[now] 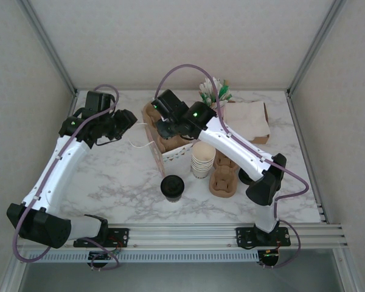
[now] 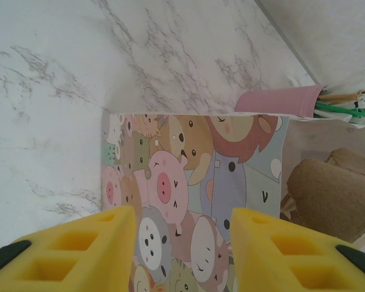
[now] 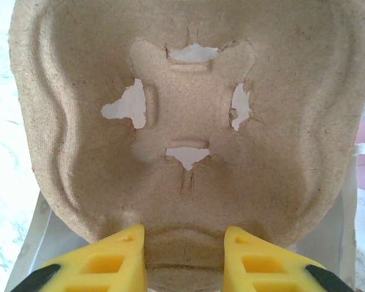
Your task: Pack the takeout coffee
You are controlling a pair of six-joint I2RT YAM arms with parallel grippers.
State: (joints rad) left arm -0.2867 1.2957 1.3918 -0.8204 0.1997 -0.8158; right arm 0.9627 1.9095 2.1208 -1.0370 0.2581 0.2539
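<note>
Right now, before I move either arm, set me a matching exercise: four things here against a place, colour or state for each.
Things:
1 takeout coffee
2 pulp carrier
3 bag
4 stack of cups

Place, colour or state:
A cartoon animal print
B held by the right gripper
C beside the spare carriers
D black lid on

Pairs: 1-D, 2-B, 3-A, 4-C.

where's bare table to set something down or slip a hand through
Front left, between the left arm and the lidded cup; a strip between the right arm and the table's right edge. Crowded mid-back: bag, cup stack, cup carriers.
</note>
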